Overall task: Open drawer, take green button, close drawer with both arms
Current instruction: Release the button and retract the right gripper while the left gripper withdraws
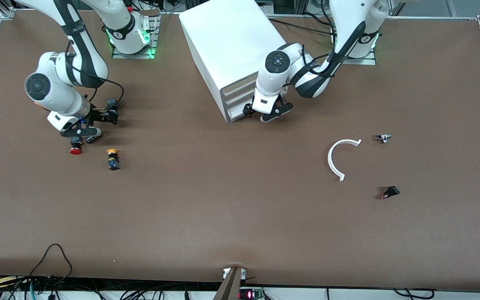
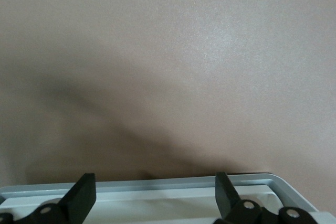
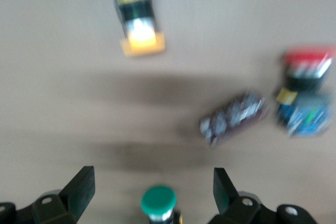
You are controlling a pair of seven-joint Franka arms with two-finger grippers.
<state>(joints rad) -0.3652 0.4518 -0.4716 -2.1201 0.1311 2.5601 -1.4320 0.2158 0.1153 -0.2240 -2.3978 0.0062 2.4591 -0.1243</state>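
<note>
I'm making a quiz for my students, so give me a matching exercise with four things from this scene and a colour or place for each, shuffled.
Things:
1. button
2. left gripper
3. curved strip
4. right gripper

Descriptions:
A. white, lying toward the left arm's end of the table
B. green cap
C. over the green-capped button, fingers apart
D. at the cabinet's lowest drawer

Pairs: 1-B, 2-D, 3-A, 4-C
</note>
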